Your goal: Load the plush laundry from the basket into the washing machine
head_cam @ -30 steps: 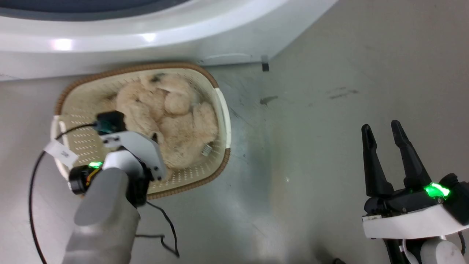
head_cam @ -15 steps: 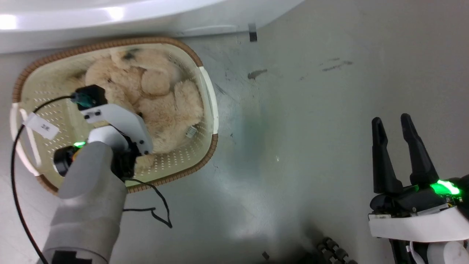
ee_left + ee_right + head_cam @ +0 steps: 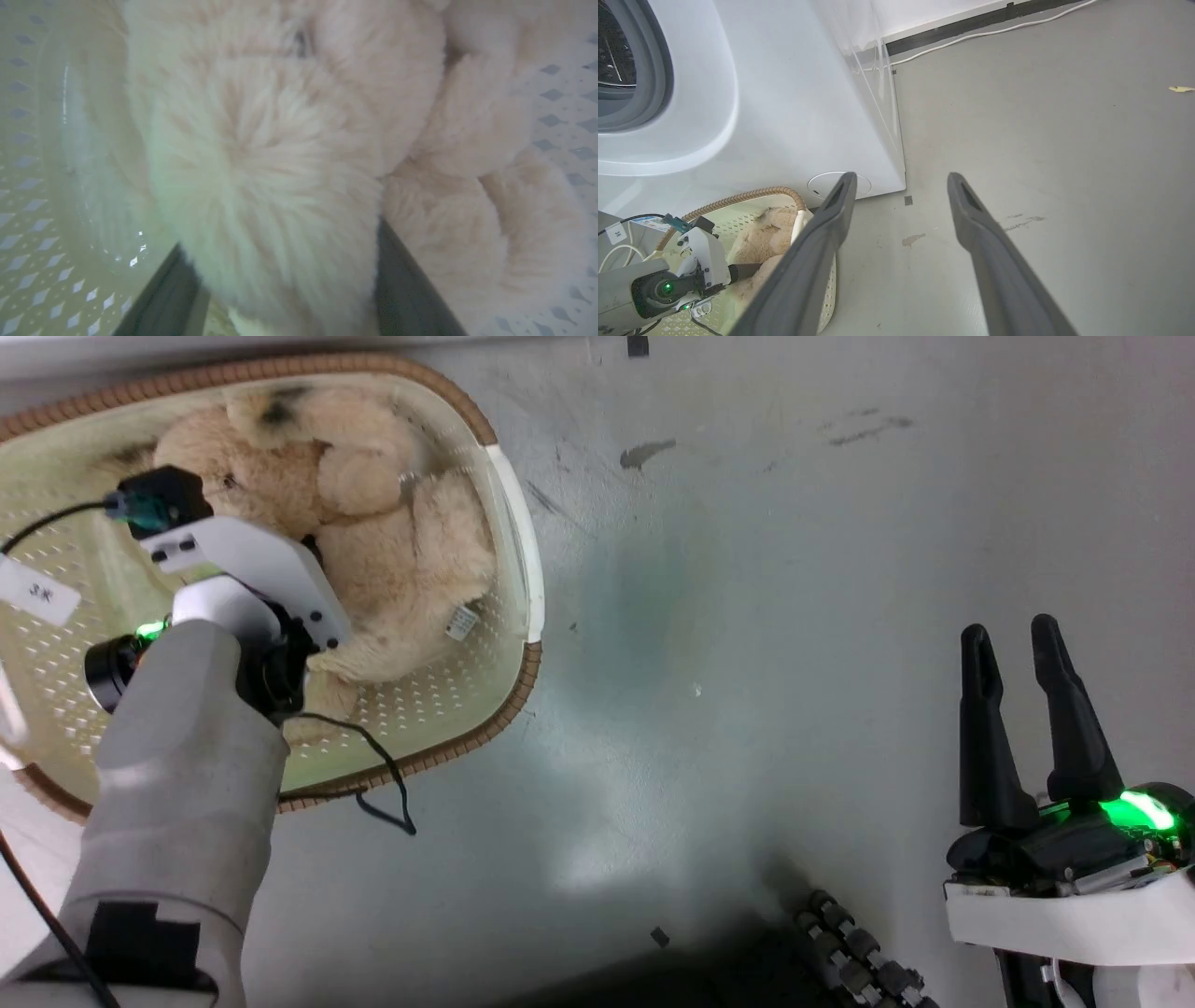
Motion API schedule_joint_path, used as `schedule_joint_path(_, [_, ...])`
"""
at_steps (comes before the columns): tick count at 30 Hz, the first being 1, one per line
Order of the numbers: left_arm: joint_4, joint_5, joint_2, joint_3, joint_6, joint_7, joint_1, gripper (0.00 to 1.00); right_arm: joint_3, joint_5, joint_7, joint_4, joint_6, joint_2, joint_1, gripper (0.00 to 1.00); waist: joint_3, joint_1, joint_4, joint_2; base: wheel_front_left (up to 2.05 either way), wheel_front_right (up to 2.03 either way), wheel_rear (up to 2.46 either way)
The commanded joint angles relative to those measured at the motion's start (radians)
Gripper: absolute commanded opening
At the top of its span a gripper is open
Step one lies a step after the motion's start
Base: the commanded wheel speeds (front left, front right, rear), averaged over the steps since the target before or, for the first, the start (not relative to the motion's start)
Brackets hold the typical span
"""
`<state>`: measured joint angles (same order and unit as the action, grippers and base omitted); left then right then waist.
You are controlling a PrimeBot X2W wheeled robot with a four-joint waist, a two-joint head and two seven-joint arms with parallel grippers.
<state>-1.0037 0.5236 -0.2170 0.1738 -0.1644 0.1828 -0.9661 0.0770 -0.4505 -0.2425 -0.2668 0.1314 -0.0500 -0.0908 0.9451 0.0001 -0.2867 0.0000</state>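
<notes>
Fur is the chief risk. The bear (image 3: 392, 551) lies curled in the basket (image 3: 525, 560), which sits on the floor (image 3: 747, 616) just beside the washer (image 3: 784, 116). The left jaws are down in the basket, spread wide with one shaggy limb between their fingers (image 3: 406, 289). Nothing is pinched yet. The tips are buried in pile, so I cannot tell how far round the stuffing they reach. If they close on long hair alone, the hold will likely slide off once weight comes onto it.

Even a firm pinch takes one limb only. The bear nearly fills the basket, so it would probably hang low and swing. A trailing leg could then hook the rim and drag or tip the light basket. A dangling body could also catch on the washer's opening (image 3: 665, 70), which sits well above the basket.

A black cable (image 3: 400, 784) loops from the left wrist across the rim, and on the lift it might snag there.

The right jaws, spread and empty, hover over bare floor well apart from the basket, too far off to steady the load if it slips. The white tag (image 3: 460, 622) looks too flimsy to count as a hold.
</notes>
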Motion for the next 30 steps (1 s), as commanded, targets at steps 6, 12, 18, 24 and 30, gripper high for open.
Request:
schedule_joint_path(6, [-0.071, 0.037, -0.004, 0.017, 0.015, 0.008, -0.061, 0.0, 0.008, -0.026, -0.019, -0.017, -0.001, 0.0, -0.02, 1.0, 0.048, -0.0001, -0.011, 0.0, 0.0, 0.0, 0.0])
schedule_joint_path(12, [-0.063, 0.054, -0.001, 0.013, 0.05, -0.022, -0.071, 0.0, 0.028, -0.032, -0.019, -0.003, -0.001, 0.0, -0.052, 1.0, 0.051, -0.0001, -0.007, 0.0, 0.0, 0.0, 0.0])
schedule_joint_path(18, [-0.061, 0.065, 0.033, 0.022, 0.088, -0.066, -0.049, 0.0, 0.033, -0.022, -0.019, 0.045, -0.001, 0.0, -0.095, 1.0, -0.007, -0.0001, 0.031, 0.0, 0.0, 0.0, 0.0])
schedule_joint_path(24, [-0.07, 0.081, 0.083, 0.035, 0.141, -0.116, 0.006, 0.0, 0.02, -0.001, -0.019, 0.103, -0.001, 0.0, -0.122, 1.0, -0.112, -0.0001, 0.082, 0.0, 0.0, 0.0, 0.0])
schedule_joint_path(30, [-0.076, 0.103, 0.125, 0.042, 0.194, -0.189, 0.074, 0.0, -0.002, 0.03, -0.019, 0.161, -0.001, 0.0, -0.127, 1.0, -0.235, -0.0001, 0.135, 0.0, 0.0, 0.0, 0.0])
